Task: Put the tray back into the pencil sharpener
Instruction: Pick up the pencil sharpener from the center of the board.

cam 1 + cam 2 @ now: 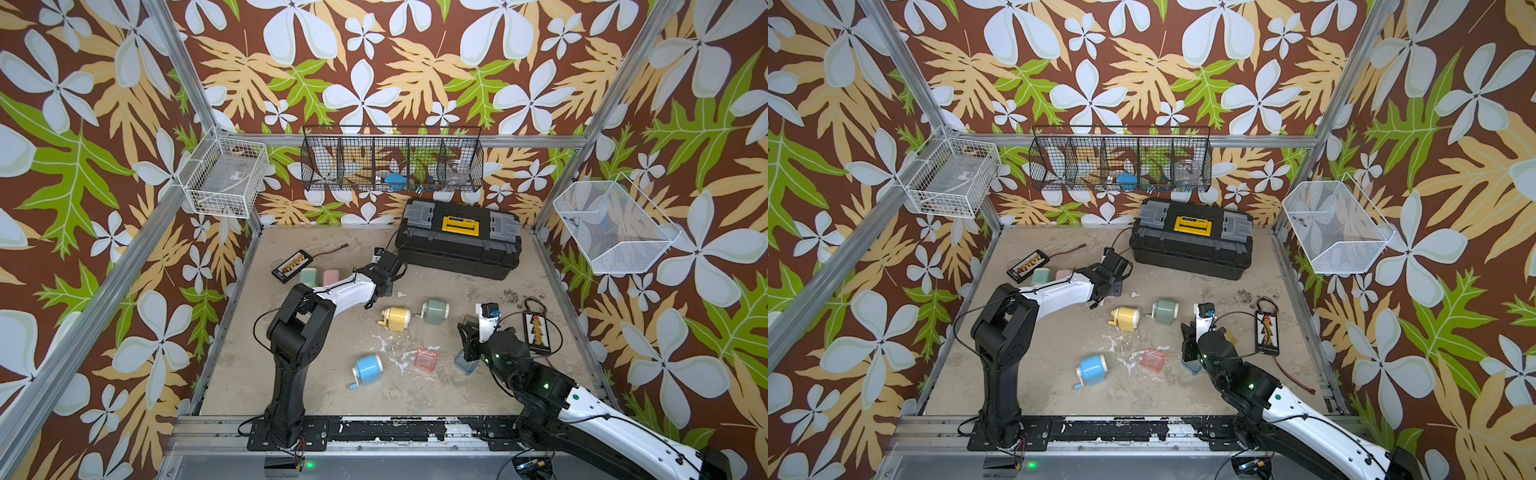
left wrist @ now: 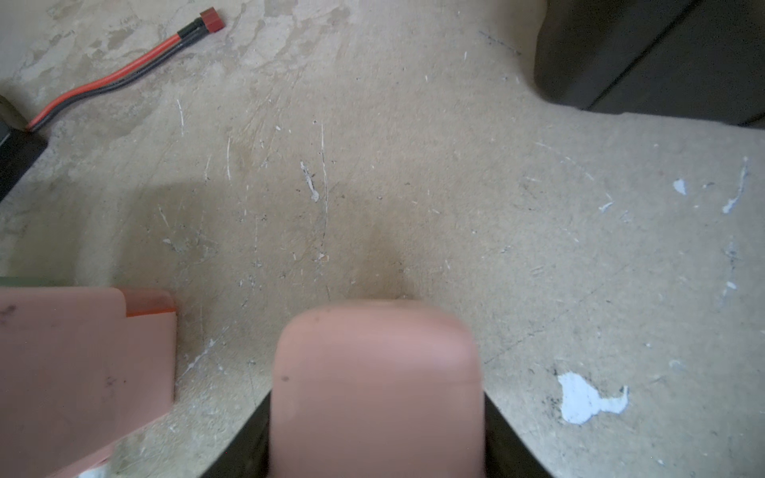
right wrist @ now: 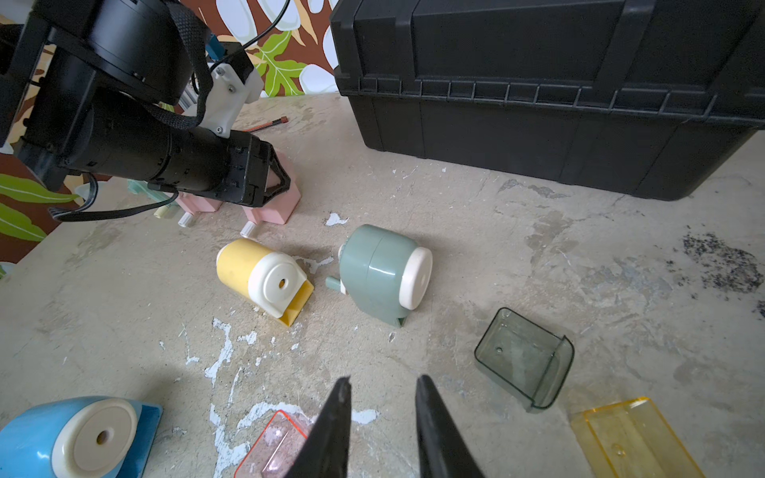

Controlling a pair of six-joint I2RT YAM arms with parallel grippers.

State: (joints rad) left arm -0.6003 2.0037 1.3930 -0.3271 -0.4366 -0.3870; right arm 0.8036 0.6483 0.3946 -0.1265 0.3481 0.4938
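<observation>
Scuffed, paint-flecked surface (image 1: 436, 286) inside floral walls, and here we are. The left pincer (image 3: 278, 185) is clenched on the pink sharpener (image 2: 376, 385), close to the centre of the frame in both top views. The pink tray (image 1: 427, 359) lies loose at lower centre, well apart from that sharpener, down and to its right. The right pincer (image 3: 383, 380) stands parted and empty just right of the tray, so we judge it the nearer arm for the pickup.
</observation>
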